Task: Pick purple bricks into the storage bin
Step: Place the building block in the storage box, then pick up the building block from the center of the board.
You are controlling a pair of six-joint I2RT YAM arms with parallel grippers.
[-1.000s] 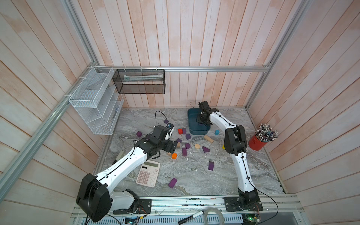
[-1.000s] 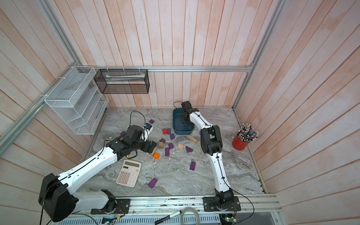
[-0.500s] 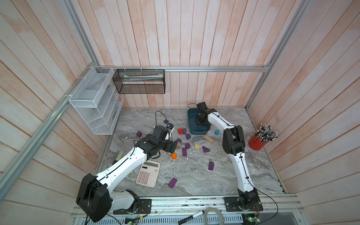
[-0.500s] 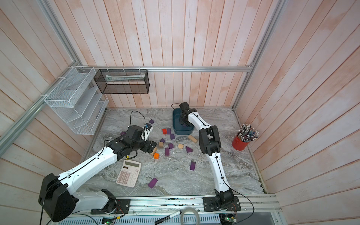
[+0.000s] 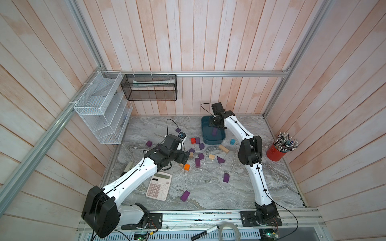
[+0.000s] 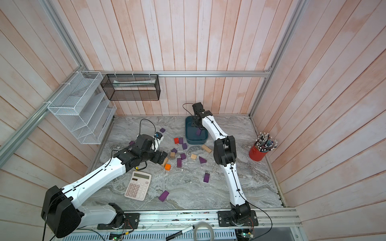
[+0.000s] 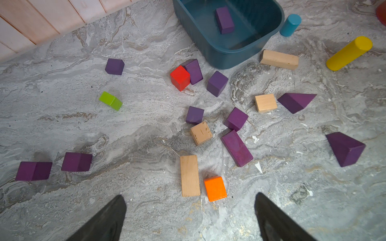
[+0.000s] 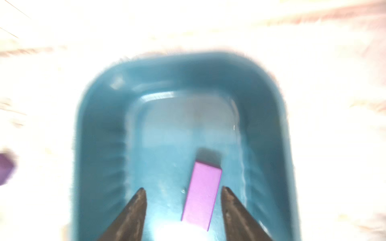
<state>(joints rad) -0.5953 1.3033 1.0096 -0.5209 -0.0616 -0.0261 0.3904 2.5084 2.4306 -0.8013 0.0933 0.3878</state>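
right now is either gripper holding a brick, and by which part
Neither. The right gripper is open over the bin, the purple brick loose between its fingers. The left gripper is open and empty.

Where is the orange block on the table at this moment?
In both top views the orange block lies on the table just ahead of the left gripper, beside a tan bar and left of a purple bar.

Matt painted-wood purple bricks (image 7: 237,148); glossy smooth plastic storage bin (image 7: 225,55); veined marble-look table (image 7: 62,125) w/ wood-plank walls (image 5: 188,41).
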